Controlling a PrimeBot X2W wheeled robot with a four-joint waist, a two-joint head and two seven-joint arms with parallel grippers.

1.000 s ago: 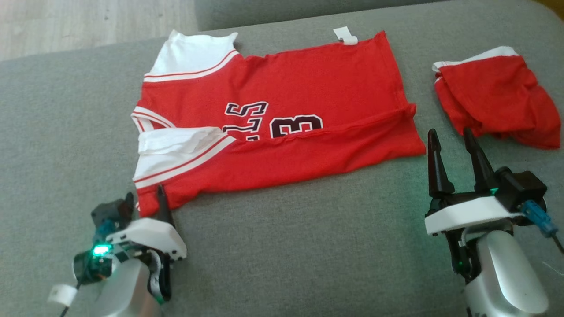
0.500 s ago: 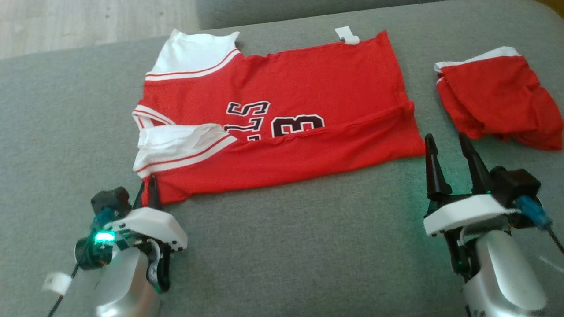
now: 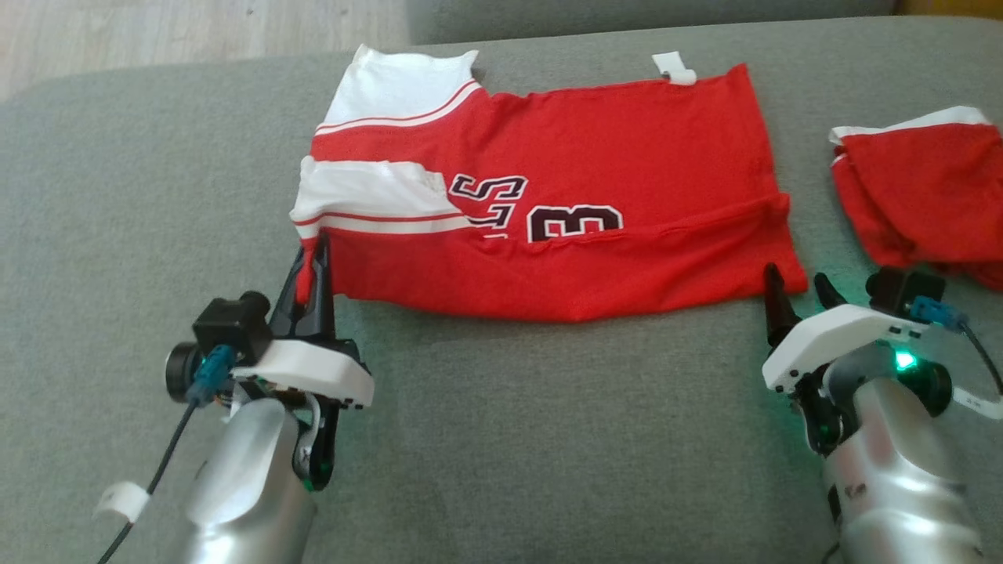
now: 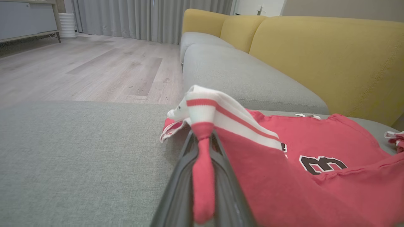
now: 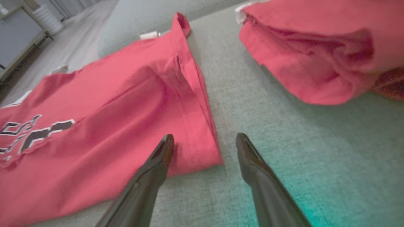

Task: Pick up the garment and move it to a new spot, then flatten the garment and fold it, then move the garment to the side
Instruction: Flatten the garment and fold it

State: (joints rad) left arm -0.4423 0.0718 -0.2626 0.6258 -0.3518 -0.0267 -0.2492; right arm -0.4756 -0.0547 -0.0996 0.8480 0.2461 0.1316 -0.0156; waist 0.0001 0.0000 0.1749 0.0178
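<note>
On the grey sofa cushion (image 3: 501, 439) the red jersey (image 3: 611, 157) lies partly folded, with another red garment (image 3: 925, 196) to its right. The left gripper (image 3: 312, 262) pinches the jersey's near-left corner. The right gripper (image 3: 798, 276) has its fingers spread at the near-right corner.

Grey upholstered seat (image 3: 548, 439), yellow sofa back (image 4: 315, 56), pale wood-plank floor (image 4: 94, 66); grey curtains (image 4: 142, 15), soft even light

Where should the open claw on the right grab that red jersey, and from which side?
Probably its near right corner, coming in low from the robot's side. That corner of the jersey lies flat and free on the cushion, just ahead of the open right gripper, and mirrors the corner pinched by the left gripper.
</note>
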